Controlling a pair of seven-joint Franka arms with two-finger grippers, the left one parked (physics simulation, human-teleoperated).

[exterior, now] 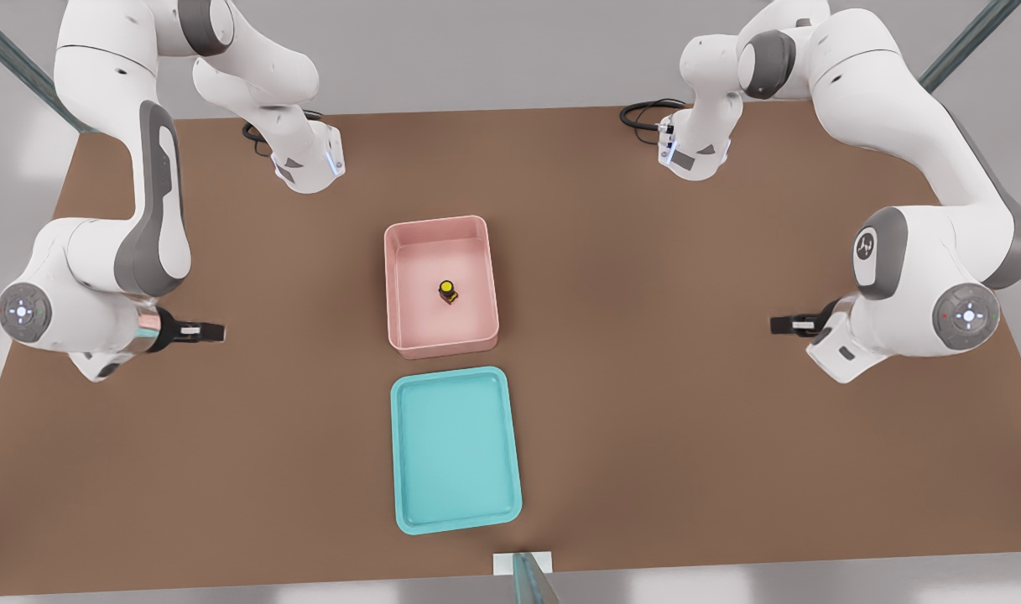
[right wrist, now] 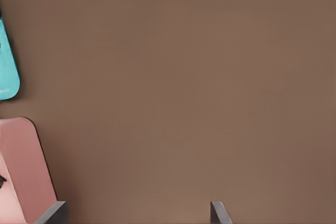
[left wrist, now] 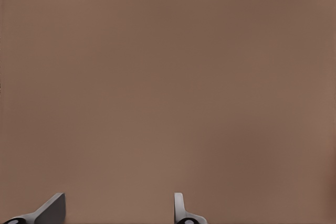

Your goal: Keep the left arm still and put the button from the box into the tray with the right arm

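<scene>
Worktop (exterior: 686, 419): brown, flat, fills most of the front view and carries all the items below; it also fills most of the right wrist view (right wrist: 184, 77).

Right arm (exterior: 145, 226): white with grey joints and a shiny wrist band, at the front view's left, bent down toward the worktop.

Tray (exterior: 455, 453): teal, shallow, with rounded corners, lower centre of the front view, just below the box and apart from it. Nothing lies in it. One corner shows in the right wrist view (right wrist: 8, 72).

Box (exterior: 443, 342): pale pink with raised walls, centre of the front view. Part of it shows in the right wrist view (right wrist: 21, 171).

Gripper (exterior: 216, 332): black-fingered, middle left of the front view, pointing toward the box but well apart from it. Jaws spread and holding nothing, as the right wrist view shows (right wrist: 136, 213).

Button (exterior: 447, 290): yellow cap on a dark base, upright on the floor of the box, near its middle.
</scene>
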